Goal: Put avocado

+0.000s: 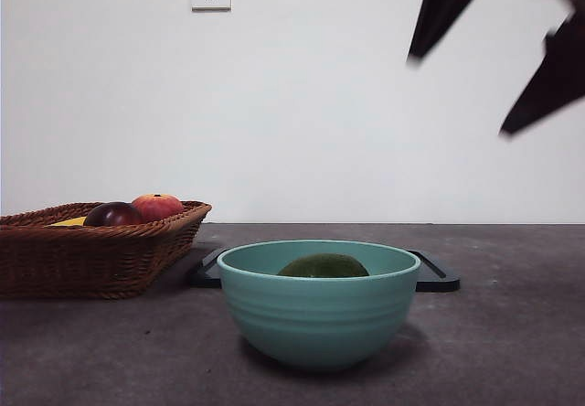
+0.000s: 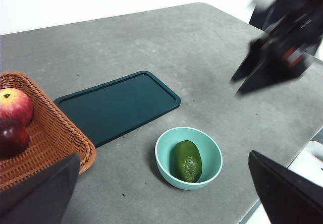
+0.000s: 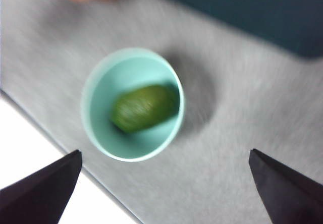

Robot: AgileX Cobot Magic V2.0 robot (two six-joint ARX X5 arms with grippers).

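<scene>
Avocado point(image 2: 186, 161) lies on its side inside the teal bowl point(image 2: 164, 162), resting on the bottom, nothing gripping it. Bowl sits on the grey table point(image 2: 202, 57). Dark tray point(image 2: 118, 105) just behind bowl, flat. Wicker basket point(image 2: 55, 138) beside bowl w/ a red-orange fruit point(image 2: 14, 105) and a dark maroon fruit point(image 2: 11, 137) inside. R gripper point(image 3: 164, 186) above bowl, jaws spread wide, empty; view is blurred. L gripper point(image 2: 164, 188) higher and off to bowl's side, jaws also spread, holding nothing.
</scene>
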